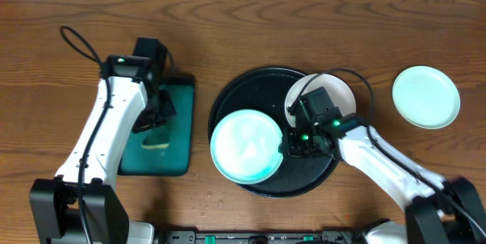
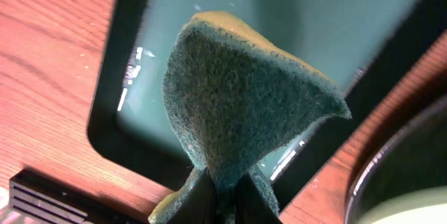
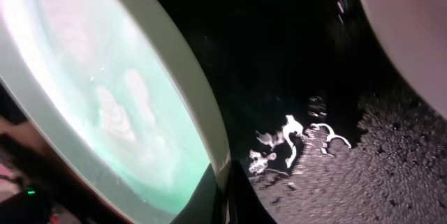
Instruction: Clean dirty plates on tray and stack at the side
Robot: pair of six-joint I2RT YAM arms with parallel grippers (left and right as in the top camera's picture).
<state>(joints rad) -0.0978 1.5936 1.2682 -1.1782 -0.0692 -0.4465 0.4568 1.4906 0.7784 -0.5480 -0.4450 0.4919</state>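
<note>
Right hand (image 1: 292,144) pinches the right rim of the smeared plate (image 1: 247,147), which lies face up at the black tray (image 1: 258,92)'s front-left rim, worktop (image 1: 304,16) beyond. Left hand (image 2: 223,197) pinches a sponge (image 2: 237,98) above the teal tray (image 1: 181,134).

My left arm (image 1: 106,134) rises from its base at the near-left corner and bends at the far end. The wrist folds back toward me, so the left gripper (image 1: 157,126) points down, fingers (image 2: 202,203) pinched tight on a sponge (image 2: 237,98). The right arm (image 1: 380,164) reaches in low from the near-right, angled left, and the right gripper (image 1: 291,144) is clamped on a plate (image 1: 243,147) rim.
</note>
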